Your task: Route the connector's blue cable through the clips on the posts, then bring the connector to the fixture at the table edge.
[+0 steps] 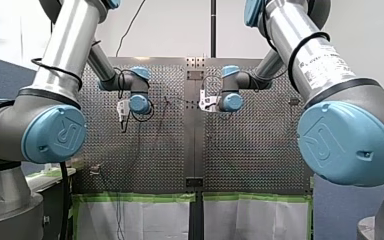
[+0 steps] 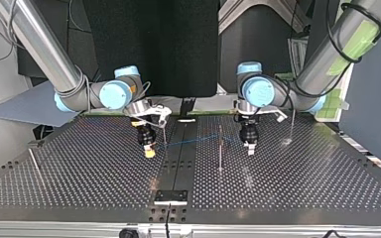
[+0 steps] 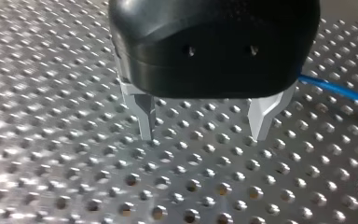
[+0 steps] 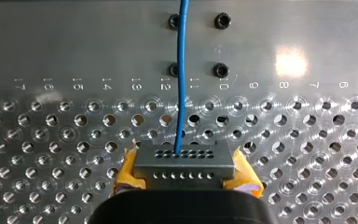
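Top view, nearest edge: the fixture (image 2: 170, 197) sits on the worktop (image 2: 79, 193) at mid-edge with nothing in it. The connector is well apart from it, so delivery is not yet done.

Next back: a slim post (image 2: 221, 151) stands upright between the two claws. The blue cable (image 2: 193, 142) runs across the worktop's centre seam toward this post. Whether it sits in a clip is too small to tell.

Further back, at the view's left: my right claw (image 2: 149, 150) is closed on the connector (image 4: 184, 161). The right wrist view confirms this. The grey block is pinched between the yellow pads (image 4: 127, 170), and the cable leaves its front face straight ahead, above the worktop.

At the view's right: my left claw (image 2: 250, 148) hangs low over the worktop. The left wrist view shows its metal fingers (image 3: 142, 112) spread wide with nothing between them. The cable passes beside the claw, outside the fingers.

Assessment: routing is the step in hand. The next move likely calls for my left claw to shift sideways over the cable and close on it. It would then steer the cable into the post's clip while my right claw holds the connector end steady.
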